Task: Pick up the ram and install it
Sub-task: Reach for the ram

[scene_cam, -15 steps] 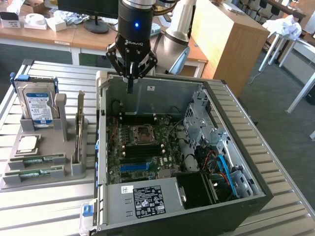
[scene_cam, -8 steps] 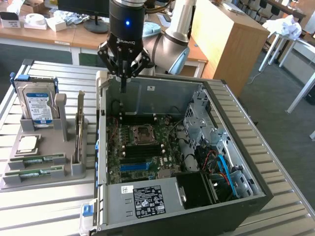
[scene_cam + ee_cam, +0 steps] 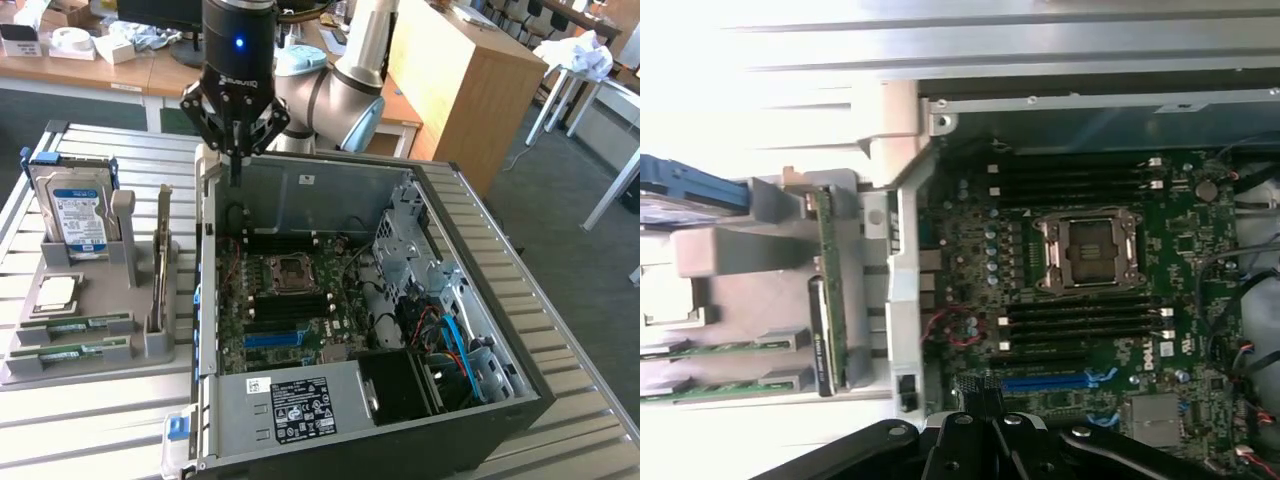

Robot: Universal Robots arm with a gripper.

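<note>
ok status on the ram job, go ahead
Fingers shut, empty, above the open case edge. Ram sticks lie untouched in the grey holder beside the case. No obstruction seen.

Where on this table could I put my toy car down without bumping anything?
Bare slats of the table lie in front of the gray tray, at the exterior view's lower left, and in a strip on the exterior view's right of the computer case. The tray and the case's inside are packed with parts.
</note>
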